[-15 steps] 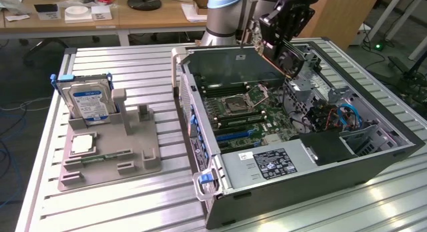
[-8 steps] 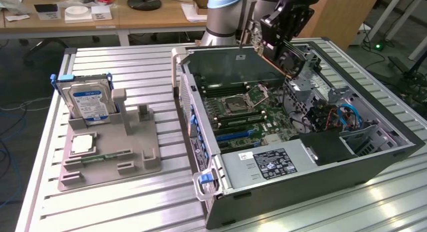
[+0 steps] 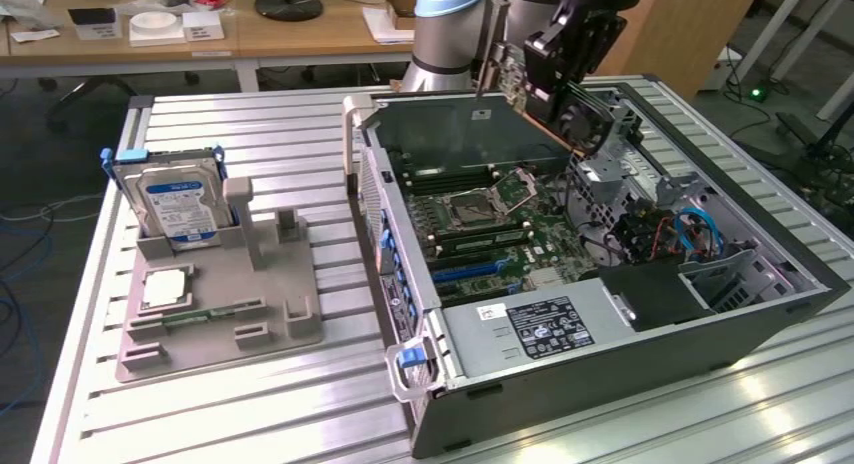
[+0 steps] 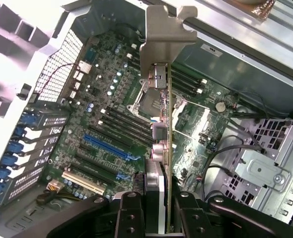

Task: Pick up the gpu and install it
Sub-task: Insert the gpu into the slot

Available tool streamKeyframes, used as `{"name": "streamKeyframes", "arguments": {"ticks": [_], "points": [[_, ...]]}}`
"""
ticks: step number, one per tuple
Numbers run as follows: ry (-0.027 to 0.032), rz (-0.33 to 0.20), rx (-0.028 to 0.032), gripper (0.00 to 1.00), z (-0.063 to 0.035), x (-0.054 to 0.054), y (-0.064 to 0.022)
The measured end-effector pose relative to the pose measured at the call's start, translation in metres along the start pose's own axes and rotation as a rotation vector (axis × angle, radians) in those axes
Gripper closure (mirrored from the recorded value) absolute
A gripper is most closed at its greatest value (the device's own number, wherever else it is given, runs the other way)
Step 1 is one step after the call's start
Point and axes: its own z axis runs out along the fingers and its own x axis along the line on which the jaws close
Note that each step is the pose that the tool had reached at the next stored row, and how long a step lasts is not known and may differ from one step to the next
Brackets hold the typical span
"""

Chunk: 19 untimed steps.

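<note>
**GPU held in the air over the open case**

The gripper [image 3: 569,82] is clamped on the gpu [image 3: 538,109], holding it above the far end of the open computer case [image 3: 767,299]. In the exterior view the dark gripper body hides much of the card, but its fan, slanted edge and bracket are plain. The wrist view shows it edge-on (its faces cannot be made out), with the silver bracket [image 4: 165,44] at the end away from the fingers [image 4: 129,213], one on each side of it. Below lies the motherboard [image 4: 94,104] with its blue slot [image 4: 107,145]; the card sits clear of them. A hard drive [image 3: 180,199] stands well apart, at the exterior view's left.
</note>
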Motion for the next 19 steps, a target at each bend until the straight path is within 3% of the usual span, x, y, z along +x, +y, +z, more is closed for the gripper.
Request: {"name": "streamKeyframes", "arguments": {"ticks": [19], "points": [[0.0051, -0.110, -0.0027, 0.72, 0.0001, 0.0016, -0.0033]]}}
